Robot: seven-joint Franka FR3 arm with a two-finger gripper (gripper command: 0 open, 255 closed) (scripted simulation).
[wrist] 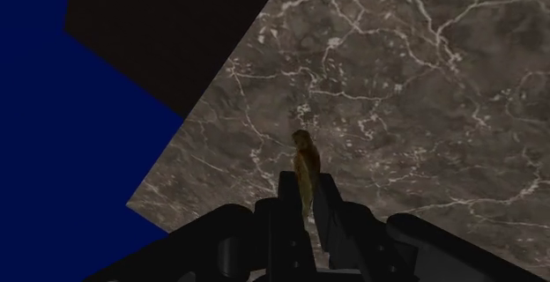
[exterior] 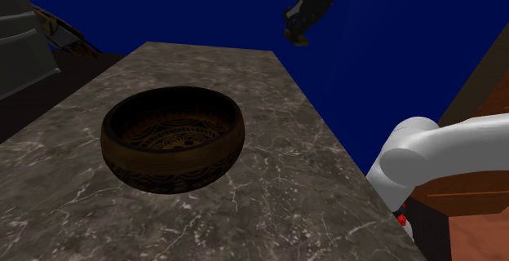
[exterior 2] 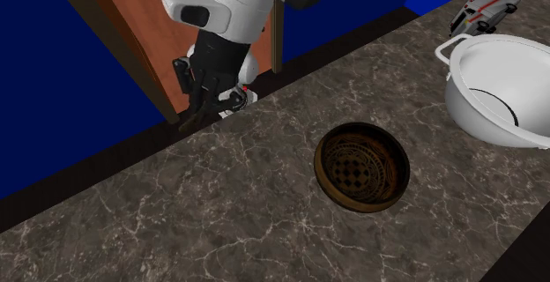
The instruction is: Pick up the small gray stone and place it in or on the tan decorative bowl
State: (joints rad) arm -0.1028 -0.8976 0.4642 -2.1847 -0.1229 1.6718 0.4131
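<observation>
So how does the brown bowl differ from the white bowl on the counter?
The brown bowl is dark with a patterned inside; the white bowl is plain. The brown bowl looks narrower than the white bowl. The white bowl has a loop handle at its rim; the brown bowl has none. Both sit upright on the marble counter.

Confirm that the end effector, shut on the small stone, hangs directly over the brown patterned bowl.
Not right. The end effector is shut on the small stone, but it hangs by the edge of the counter, well apart from the brown patterned bowl, not over it. The second exterior view shows this.
</observation>
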